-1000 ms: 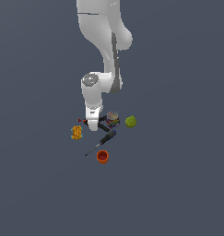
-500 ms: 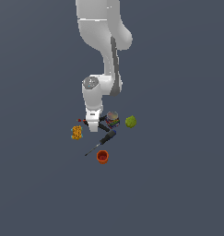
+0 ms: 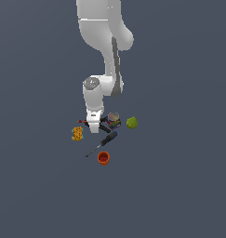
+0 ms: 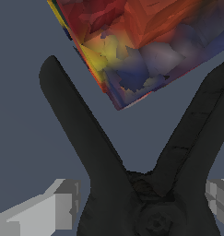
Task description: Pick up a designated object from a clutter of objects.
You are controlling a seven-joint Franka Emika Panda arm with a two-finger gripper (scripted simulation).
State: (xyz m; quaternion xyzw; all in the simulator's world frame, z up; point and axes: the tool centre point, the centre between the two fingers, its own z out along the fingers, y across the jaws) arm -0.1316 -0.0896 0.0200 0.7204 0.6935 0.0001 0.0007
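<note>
The black spring clamp (image 3: 99, 124) lies in the clutter, its red-orange jaw tips (image 3: 80, 122) pointing to the exterior view's left. In the wrist view its two long black handles (image 4: 81, 133) splay in a V from the pivot. My gripper (image 3: 93, 127) is low over the clamp. It is open, with one grey finger (image 4: 56, 207) on each side of the clamp's pivot (image 4: 148, 216); I cannot tell whether the fingers touch it. The multicoloured can (image 4: 145, 41) stands just beyond the handles, beside the gripper in the exterior view (image 3: 114, 120).
A green ball (image 3: 131, 122) lies to the exterior view's right of the can. A yellow perforated piece (image 3: 77, 134) lies to the left. The dark-handled screwdriver (image 3: 103, 142) and an orange cup (image 3: 103, 158) lie nearer the camera.
The gripper has come down a little over the clamp. The objects have not moved.
</note>
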